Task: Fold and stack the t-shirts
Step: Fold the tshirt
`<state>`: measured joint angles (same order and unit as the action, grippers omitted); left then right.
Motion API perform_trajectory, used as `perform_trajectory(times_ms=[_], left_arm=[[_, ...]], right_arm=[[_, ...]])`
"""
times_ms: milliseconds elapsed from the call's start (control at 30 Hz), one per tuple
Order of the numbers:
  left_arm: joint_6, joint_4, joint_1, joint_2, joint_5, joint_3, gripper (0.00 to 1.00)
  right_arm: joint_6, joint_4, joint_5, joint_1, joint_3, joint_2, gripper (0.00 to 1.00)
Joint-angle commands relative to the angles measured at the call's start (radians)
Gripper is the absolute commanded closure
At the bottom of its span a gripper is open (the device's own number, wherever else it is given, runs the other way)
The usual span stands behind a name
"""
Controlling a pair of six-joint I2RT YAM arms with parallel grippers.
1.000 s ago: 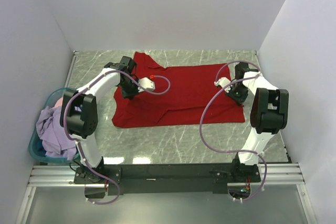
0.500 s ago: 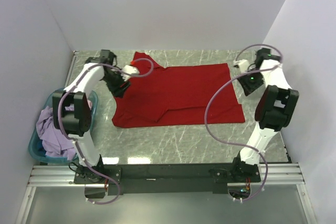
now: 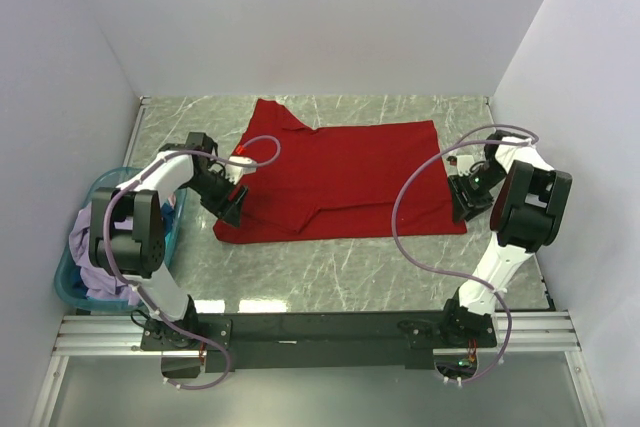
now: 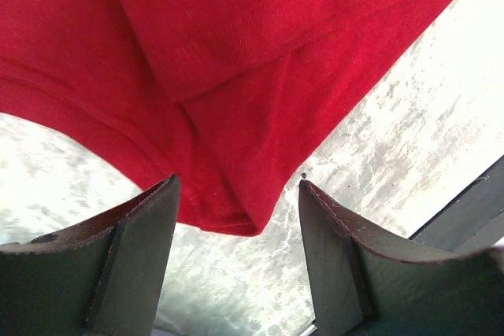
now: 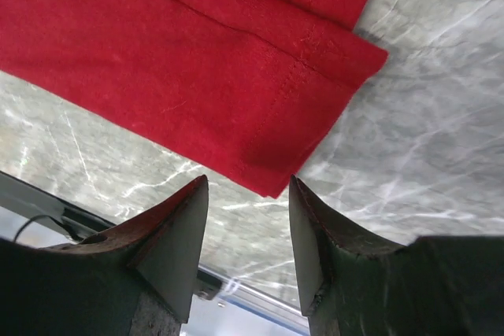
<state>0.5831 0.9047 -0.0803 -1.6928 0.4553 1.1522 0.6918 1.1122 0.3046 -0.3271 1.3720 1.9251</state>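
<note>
Basket [image 3: 66, 287]: teal, at the far left edge of the worktop [image 3: 340, 267], beside the left arm's upper link.

Lavender garments [image 3: 95, 247]: heaped loosely in the basket and rising above its rim.

Left claw [image 3: 231, 209]: low over the near-left corner of the red t-shirt [image 3: 350, 172]. In the wrist view the left claw [image 4: 236, 190] is spread wide, both fingers [image 4: 134, 249] apart and gripping nothing. The rounded hem corner of the shirt [image 4: 220, 100] lies in the gap between them. Whether the tips touch the cloth cannot be told.

Red t-shirt: spread flat across the middle of the marble worktop with its long side running left to right. One sleeve points toward the far-left edge. A raised fold line runs along the near-left part, and the wrist view shows it as one layer lapped over another. The near hem is straight, with bare grey stone in front of it.

Right claw [image 3: 463, 204]: low at the shirt's near-right corner. In the wrist view the right claw [image 5: 248, 186] is also spread, fingers [image 5: 169, 241] apart, nothing pinched. The stitched hem corner of the shirt [image 5: 197, 60] sits just ahead of the gap. Contact cannot be told.

Cables [image 3: 400, 237]: lilac, looping from each wrist back toward the arm bases.
</note>
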Motion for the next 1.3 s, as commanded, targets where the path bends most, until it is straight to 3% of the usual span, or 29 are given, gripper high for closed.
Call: perform_trajectory(times_ms=[0, 200, 300, 400, 567, 600, 700, 833, 967, 1000, 1133, 1267], left_arm=[[-0.062, -0.062, 0.004, 0.042, 0.007, -0.032, 0.33], [-0.086, -0.082, 0.004, -0.002, 0.002, -0.054, 0.37], [-0.095, -0.081, 0.004, -0.022, -0.02, -0.054, 0.45], [-0.091, -0.058, 0.004, -0.028, -0.049, -0.057, 0.6], [-0.083, -0.027, 0.004, -0.022, -0.084, -0.084, 0.8], [-0.083, -0.03, 0.004, -0.018, -0.092, -0.092, 0.82], [-0.089, -0.036, 0.004, -0.01, -0.116, -0.118, 0.9], [-0.094, -0.035, 0.004, 0.005, -0.122, -0.154, 0.99], [-0.085, -0.03, 0.004, 0.034, -0.129, -0.181, 0.99], [-0.085, -0.03, 0.005, 0.044, -0.133, -0.18, 0.99], [-0.084, -0.009, 0.027, 0.117, -0.057, -0.109, 0.76], [-0.109, 0.01, 0.028, 0.14, 0.029, -0.014, 0.65]], right_arm=[[-0.057, -0.057, 0.001, -0.006, -0.019, 0.005, 0.47], [-0.069, -0.089, -0.041, -0.006, -0.067, 0.021, 0.46], [-0.077, -0.109, -0.081, -0.004, -0.085, 0.038, 0.47], [-0.081, -0.121, -0.124, -0.006, -0.093, 0.054, 0.54], [-0.081, -0.135, -0.162, -0.004, -0.109, 0.049, 0.78], [-0.081, -0.138, -0.165, -0.004, -0.113, 0.048, 0.88], [-0.072, -0.147, -0.179, -0.006, -0.134, 0.032, 1.0], [-0.055, -0.144, -0.185, -0.006, -0.162, 0.006, 1.0], [-0.035, -0.143, -0.214, -0.007, -0.191, -0.035, 1.0], [-0.029, -0.14, -0.217, -0.007, -0.188, -0.041, 0.92], [-0.037, -0.065, -0.133, -0.007, -0.119, -0.109, 0.62], [-0.067, 0.029, 0.043, 0.028, -0.001, -0.182, 0.6]])
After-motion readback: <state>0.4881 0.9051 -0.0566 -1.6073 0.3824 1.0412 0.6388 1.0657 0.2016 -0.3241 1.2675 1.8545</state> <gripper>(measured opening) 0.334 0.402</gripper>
